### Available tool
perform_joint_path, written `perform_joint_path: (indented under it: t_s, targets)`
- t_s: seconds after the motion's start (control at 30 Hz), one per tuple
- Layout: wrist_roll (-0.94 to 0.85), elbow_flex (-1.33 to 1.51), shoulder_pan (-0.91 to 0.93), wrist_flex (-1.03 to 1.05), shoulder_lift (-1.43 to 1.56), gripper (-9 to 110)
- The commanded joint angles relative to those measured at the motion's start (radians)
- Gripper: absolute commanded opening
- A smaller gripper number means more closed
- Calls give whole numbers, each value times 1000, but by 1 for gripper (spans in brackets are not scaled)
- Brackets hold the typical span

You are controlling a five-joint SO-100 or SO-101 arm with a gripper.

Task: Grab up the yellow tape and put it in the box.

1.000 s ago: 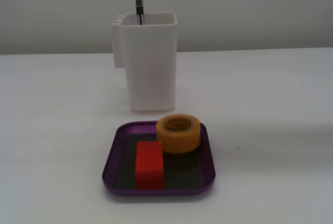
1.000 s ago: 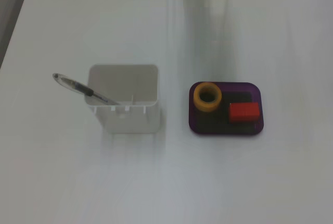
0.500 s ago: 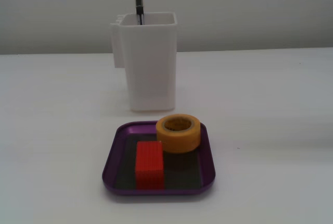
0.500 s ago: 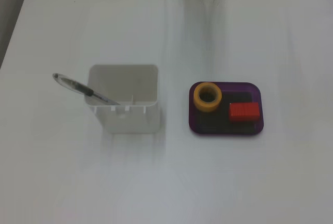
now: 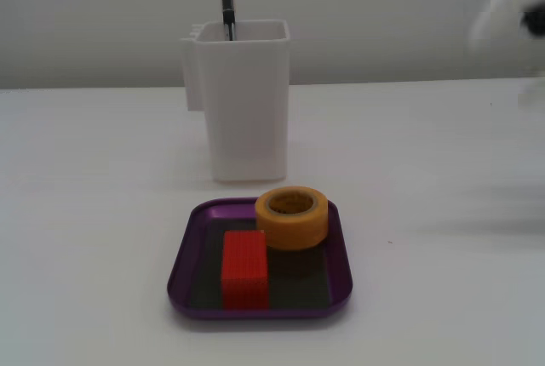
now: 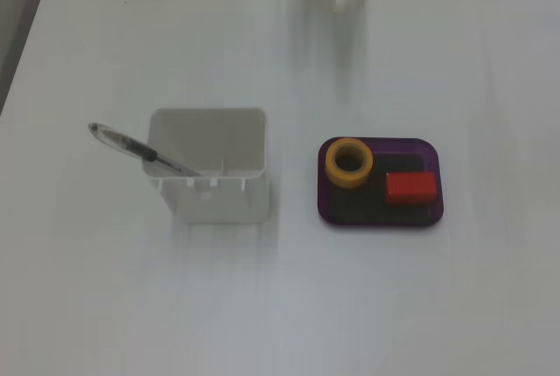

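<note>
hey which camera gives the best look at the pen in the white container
The top-down fixed view: there the pen shows nearly whole, leaning out over the white container's rim. In the front-on fixed view only the pen's upper part sticks up above the container; the rest is hidden inside.

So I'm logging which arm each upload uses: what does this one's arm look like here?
Little can be told. In both fixed views only a blurred piece of the arm shows at the frame edge: white body with a small black part. No cables, markings or gripper can be made out.
</note>
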Motion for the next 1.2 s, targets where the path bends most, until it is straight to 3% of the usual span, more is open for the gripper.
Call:
perform_joint_path:
  t_s: [0.0, 0.67, 0.87, 1.17]
  targets:
    - [-3, 89, 5, -44, 101, 18]
    - [3, 328, 5, -107, 58, 17]
    - [0, 331, 5, -107, 58, -1]
    - [0, 334, 3, -107, 58, 3]
